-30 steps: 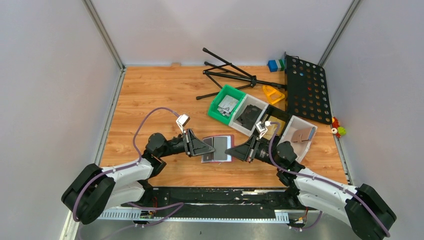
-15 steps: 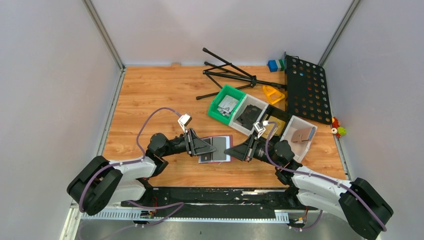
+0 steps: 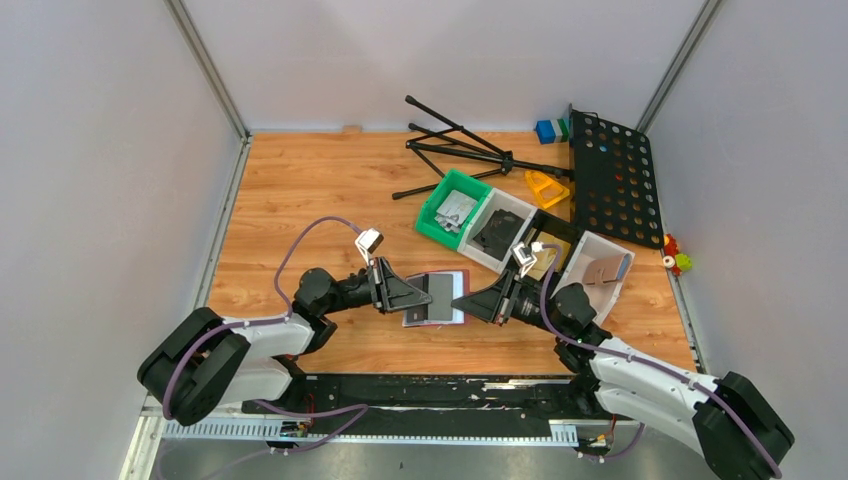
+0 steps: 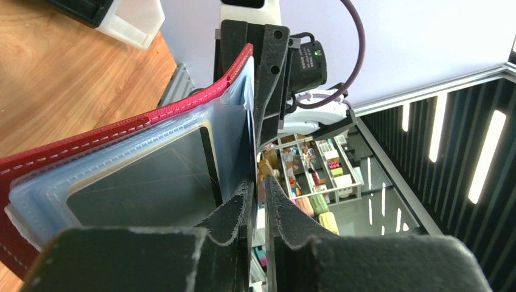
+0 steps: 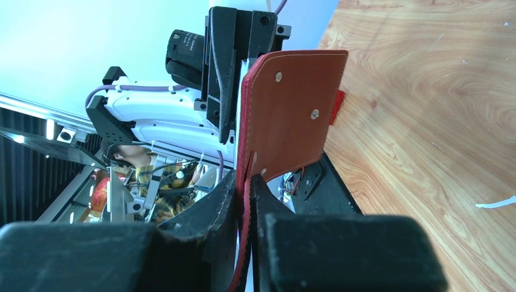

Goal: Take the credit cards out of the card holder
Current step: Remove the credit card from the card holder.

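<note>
Holds card holder [image 3: 441,291] open with left fingers [image 3: 421,296] clamped on its clear sleeve [image 4: 234,109], right fingers [image 3: 468,302] clamped on its cover. Next, likely: pinch card [image 4: 146,176] edge, withdraw.

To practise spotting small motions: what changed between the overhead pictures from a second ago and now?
Very little: the left arm's shoulder end swung slightly forward. The left gripper finished closing and the right gripper stayed nearly shut on opposite edges of the open card holder, in place. The green bin and black stand did not move.

Bright, even overhead light casts soft shadows; both wrist views blur their nearest foreground.
</note>
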